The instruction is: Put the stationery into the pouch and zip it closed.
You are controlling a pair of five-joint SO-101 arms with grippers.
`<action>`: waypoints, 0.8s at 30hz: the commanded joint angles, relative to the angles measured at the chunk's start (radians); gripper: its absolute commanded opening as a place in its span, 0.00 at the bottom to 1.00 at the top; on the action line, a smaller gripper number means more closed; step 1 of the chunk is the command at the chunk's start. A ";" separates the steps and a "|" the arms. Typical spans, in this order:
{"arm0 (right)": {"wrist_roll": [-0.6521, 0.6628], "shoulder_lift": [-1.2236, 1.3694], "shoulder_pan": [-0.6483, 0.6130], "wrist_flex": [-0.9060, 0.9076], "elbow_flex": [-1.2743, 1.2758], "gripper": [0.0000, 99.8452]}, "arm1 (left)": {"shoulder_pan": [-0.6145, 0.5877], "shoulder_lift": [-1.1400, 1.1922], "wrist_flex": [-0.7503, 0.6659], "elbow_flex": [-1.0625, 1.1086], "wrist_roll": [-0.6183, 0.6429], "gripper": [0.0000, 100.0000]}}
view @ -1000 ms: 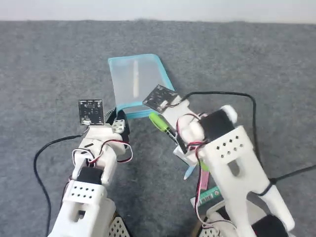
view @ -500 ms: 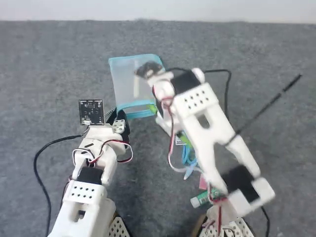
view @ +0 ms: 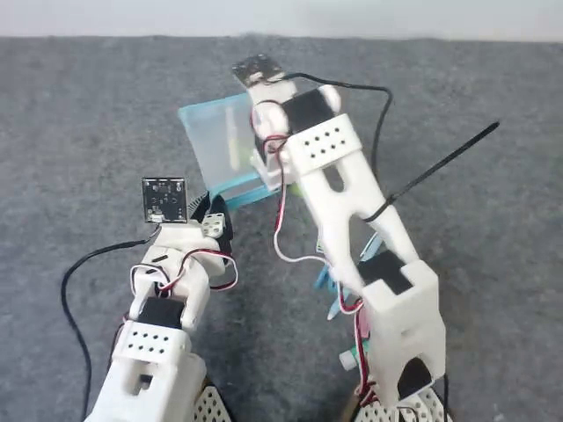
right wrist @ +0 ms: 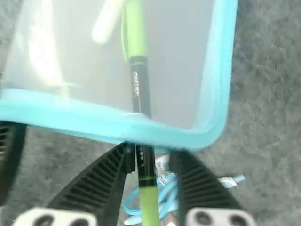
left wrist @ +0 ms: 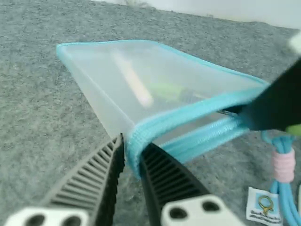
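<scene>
The translucent pouch [view: 215,145] with teal trim lies at the table's middle, its zip mouth toward the arms. My left gripper [left wrist: 132,157] is shut on the near corner of the teal zip edge [left wrist: 188,117]; from above that gripper [view: 215,220] sits at the pouch's near-left corner. My right gripper [right wrist: 148,157] is letting go of a green and black pen [right wrist: 136,80] at the mouth, the pen's front half inside the pouch. A pale stick [left wrist: 134,84] lies inside beside the pen [left wrist: 169,90]. The right arm [view: 325,149] hangs over the pouch and hides its right side.
A blue lanyard [view: 330,281] with a pink piece [left wrist: 283,165] and a white tag [left wrist: 263,207] lies on the grey carpet in front of the pouch mouth. A small tube [view: 350,358] lies near the right arm's base. A black cable [view: 440,167] sticks out rightward.
The right arm has swung forward over the pouch, carrying the green pen from in front of the mouth into it. The pouch has shifted slightly left. The left arm kept still.
</scene>
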 commanded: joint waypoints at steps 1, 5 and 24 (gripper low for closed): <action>0.012 -0.053 -0.027 0.038 -0.066 0.22 | -0.006 -0.002 -0.038 -0.018 -0.015 0.01; 0.020 -0.131 -0.028 0.042 -0.058 0.21 | -0.008 -0.002 -0.038 -0.018 -0.017 0.01; 0.855 -1.152 0.051 -0.038 1.298 0.21 | -0.008 0.000 -0.038 -0.018 -0.017 0.01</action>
